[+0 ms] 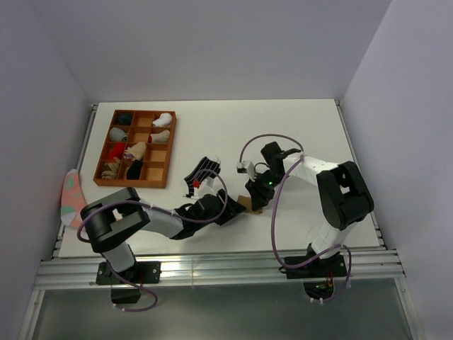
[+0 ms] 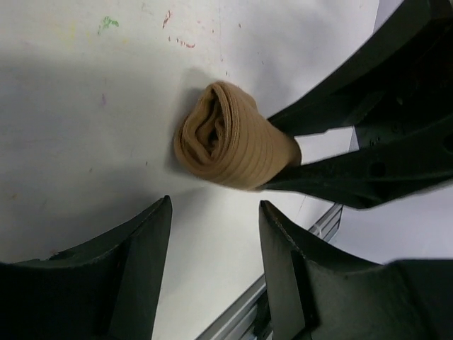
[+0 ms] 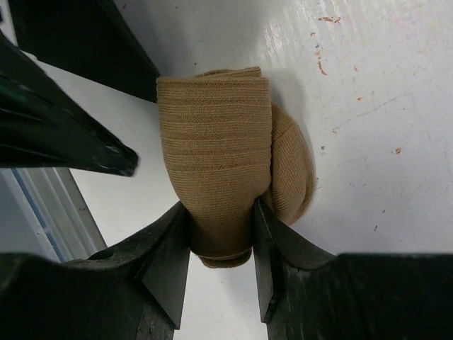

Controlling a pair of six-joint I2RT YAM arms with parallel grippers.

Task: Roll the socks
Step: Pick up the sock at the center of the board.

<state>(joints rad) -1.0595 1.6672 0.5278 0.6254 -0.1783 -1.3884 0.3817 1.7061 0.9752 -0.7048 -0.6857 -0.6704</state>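
The tan sock (image 3: 216,142) is a tight roll near the front middle of the counter (image 1: 283,127), between the two arms. The right tool (image 3: 219,212) is clamped on it. Its two dark fingers (image 3: 166,255) press either side of the near end of the outer ribbed band, and the rounded bulk of the roll bulges out to one side. From the left wrist view the roll shows its coiled end (a neat spiral of ribbed fabric), with the right tool's fingers gripping the far end. Whether the roll rests on the counter or hangs just above it cannot be told.

The left tool (image 2: 216,212) stands apart with nothing between its fingers. It sits just beside the roll, with its tips pointing at it but not touching it.

The striped sock (image 1: 203,172) lies flat on the counter just behind the left arm's wrist, near the tan sock but clear of both tools. Further left and back, a brown tray (image 1: 131,183) with compartments holds several sock bundles. A pink sock (image 1: 71,198) lies off the counter's left edge.
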